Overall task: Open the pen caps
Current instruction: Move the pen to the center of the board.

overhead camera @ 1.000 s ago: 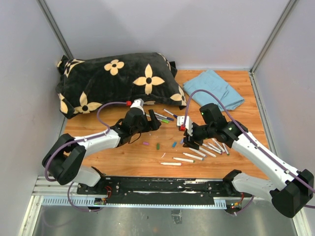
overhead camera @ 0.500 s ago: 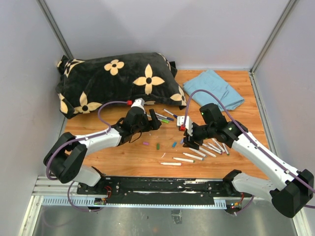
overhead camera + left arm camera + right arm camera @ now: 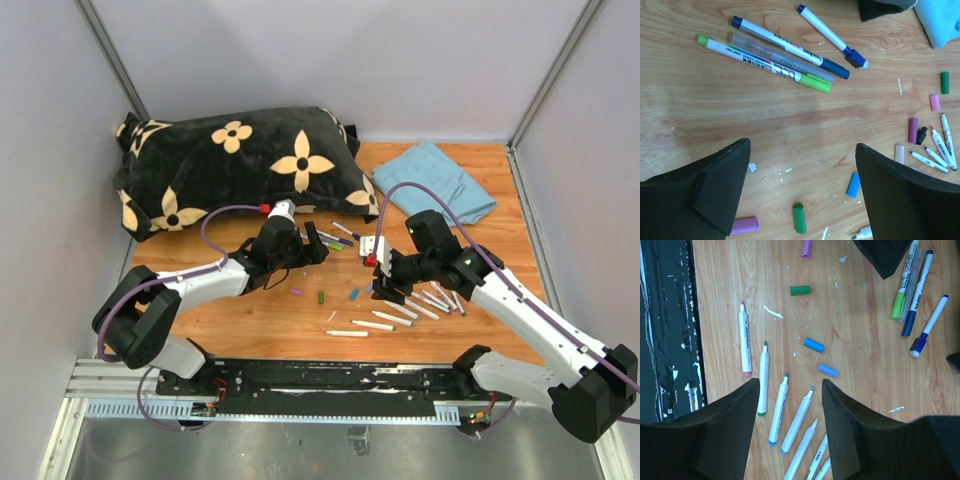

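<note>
While loose pen caps [image 3: 799,218] lie scattered mid-worktop [image 3: 700,100], a few capped pens [image 3: 775,55] lie toward the far edge. The left pincer [image 3: 804,150] hovers wide and empty beside them; the right pincer [image 3: 791,385] gapes empty over uncapped barrels [image 3: 799,420]. Judged step: reaching. Next, each pincer must grip one pen end.

Left arm reaches forward toward centre, elbow low; left pincer [image 3: 312,243] [image 3: 804,146] has fingers spread wide, empty. Right arm bends in from the right, wrist tilted down; right pincer [image 3: 388,285] [image 3: 791,383] fingers apart, gripping nothing. Pincers near, not touching.
</note>
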Tool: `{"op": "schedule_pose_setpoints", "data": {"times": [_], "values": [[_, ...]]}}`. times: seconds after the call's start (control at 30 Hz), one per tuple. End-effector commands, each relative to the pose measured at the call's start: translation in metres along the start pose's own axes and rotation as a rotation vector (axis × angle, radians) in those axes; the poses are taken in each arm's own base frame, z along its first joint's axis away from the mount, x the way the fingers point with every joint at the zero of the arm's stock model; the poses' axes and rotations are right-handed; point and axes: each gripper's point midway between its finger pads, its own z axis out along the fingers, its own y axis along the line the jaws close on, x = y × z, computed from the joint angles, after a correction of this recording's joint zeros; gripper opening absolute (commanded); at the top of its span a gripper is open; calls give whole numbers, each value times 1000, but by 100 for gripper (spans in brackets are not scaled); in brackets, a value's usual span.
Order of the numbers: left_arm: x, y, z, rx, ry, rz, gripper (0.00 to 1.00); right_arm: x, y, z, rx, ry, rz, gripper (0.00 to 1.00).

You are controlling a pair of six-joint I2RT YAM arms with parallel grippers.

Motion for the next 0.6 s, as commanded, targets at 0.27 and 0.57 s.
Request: {"op": "schedule_pose_setpoints", "data": {"times": [0.27,0.57], "values": [[-4,-6,5,-2,-2,-20,89,3,-1,-4,18,-1,-9,54],[-9,18,11,-183,-3,-57,89,4,-3,-4,26,7,-7,54]]}}
